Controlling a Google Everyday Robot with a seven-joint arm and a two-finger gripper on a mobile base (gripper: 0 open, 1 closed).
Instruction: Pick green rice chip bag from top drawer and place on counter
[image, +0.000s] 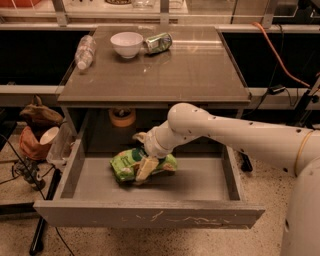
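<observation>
The green rice chip bag (124, 166) lies on the floor of the open top drawer (150, 216), left of its middle. My gripper (143, 170) is down inside the drawer, right on the bag, and covers the bag's middle. The white arm (235, 135) reaches in from the right, under the edge of the counter (165, 75). The bag rests on the drawer floor.
On the counter's far left stand a white bowl (126, 44), a green metallic can on its side (159, 42) and a lying plastic bottle (85, 51). A tan round object (122, 116) sits at the drawer's back. Bags and a cup (37, 135) crowd the floor at left.
</observation>
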